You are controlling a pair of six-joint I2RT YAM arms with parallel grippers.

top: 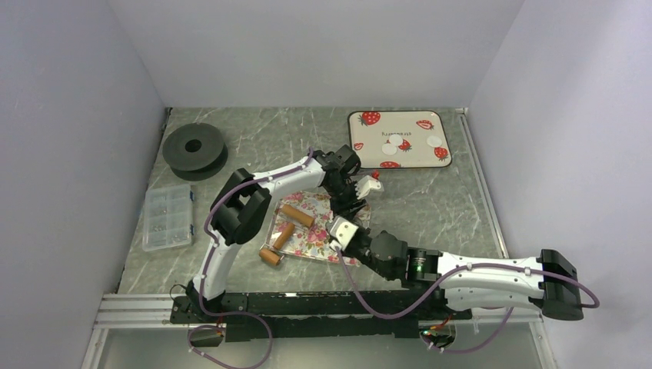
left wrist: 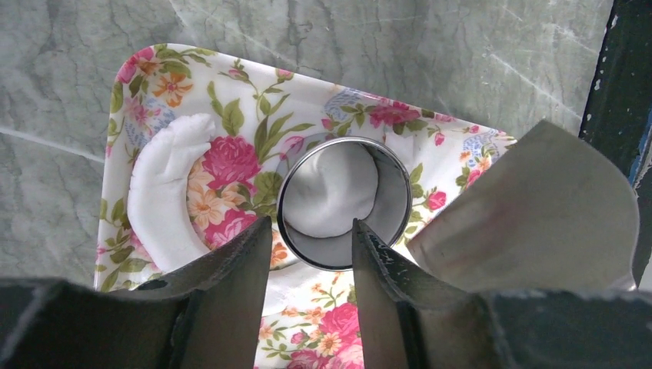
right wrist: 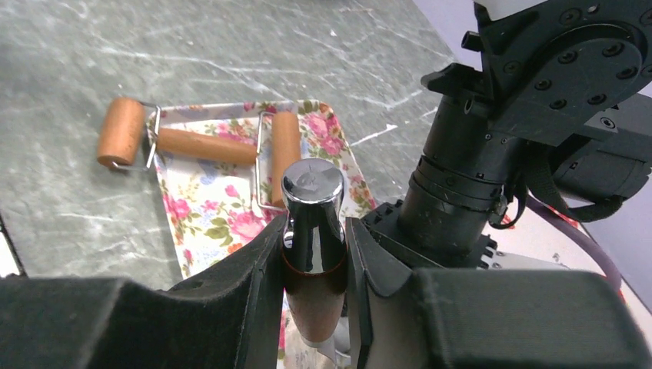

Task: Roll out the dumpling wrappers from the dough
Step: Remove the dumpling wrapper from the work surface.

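1. The left tool (left wrist: 311,224) points down over a floral tray (left wrist: 231,84); its two fingers stand apart with an empty gap between them, gripping nothing
2. Just beyond its fingertips sits a metal ring cutter (left wrist: 330,255), wider than that gap, with white dough (left wrist: 330,188) inside it; more dough curves in a crescent on the tray to this tool's left
3. The right tool (right wrist: 314,231) is closed tight on a chrome-capped brown handle (right wrist: 311,188), which stands upright between its fingers
4. Beyond the right tool and to its left lies a wooden roller (right wrist: 204,144), partly on the floral tray, with one end on the grey marbled worktop (top: 430,207)
5. The dumpling wrappers (top: 394,144), a few thin white discs, lie on a strawberry-print tray (top: 415,156), well apart from both tools, beyond the left tool and to its right
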